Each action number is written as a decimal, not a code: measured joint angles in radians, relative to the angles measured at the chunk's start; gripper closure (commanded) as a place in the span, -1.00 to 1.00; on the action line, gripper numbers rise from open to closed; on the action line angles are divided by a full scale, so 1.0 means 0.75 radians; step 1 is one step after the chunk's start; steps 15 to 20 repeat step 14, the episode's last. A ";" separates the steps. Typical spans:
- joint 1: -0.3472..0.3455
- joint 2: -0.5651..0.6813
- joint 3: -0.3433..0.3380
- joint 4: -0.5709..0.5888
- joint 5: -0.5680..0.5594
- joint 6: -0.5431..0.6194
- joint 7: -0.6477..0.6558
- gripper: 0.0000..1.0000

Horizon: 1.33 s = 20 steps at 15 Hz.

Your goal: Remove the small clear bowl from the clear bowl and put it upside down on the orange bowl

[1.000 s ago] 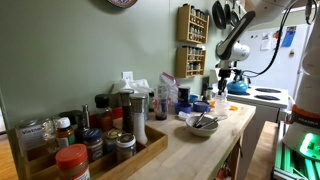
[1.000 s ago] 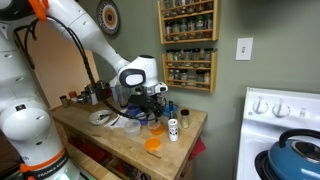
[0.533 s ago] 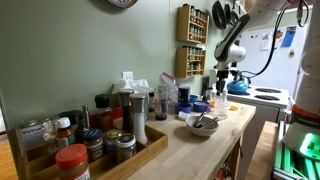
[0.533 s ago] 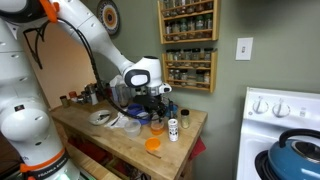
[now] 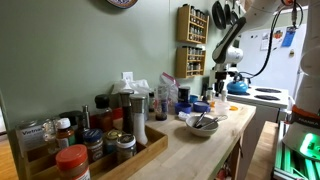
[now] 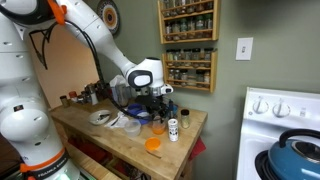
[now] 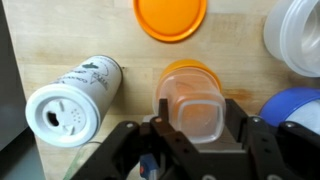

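In the wrist view my gripper [image 7: 197, 112] is around the small clear bowl [image 7: 193, 118], whose base faces the camera, so it is upside down. It is held right over the orange bowl [image 7: 186, 72], whose rim shows behind it; I cannot tell whether they touch. The larger clear bowl [image 7: 300, 35] is at the top right edge. In an exterior view the gripper [image 6: 155, 108] hangs low over the wooden counter, with orange showing just below it [image 6: 157, 126]. In an exterior view the gripper [image 5: 222, 80] is at the counter's far end.
A white shaker [image 7: 68, 102] lies left of the gripper. A second orange round dish [image 7: 170, 15] sits beyond, near the counter edge [image 6: 153, 144]. A blue object [image 7: 297, 105] is at the right. A pale bowl with utensils [image 5: 200, 124], jars, a spice rack [image 6: 188, 45] and a stove [image 6: 285, 105] surround.
The gripper has shifted only slightly over the counter, still holding the small clear bowl. Nothing else has moved.
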 measured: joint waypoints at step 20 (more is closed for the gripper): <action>-0.022 -0.427 -0.018 -0.049 -0.018 -0.537 -0.347 -1.00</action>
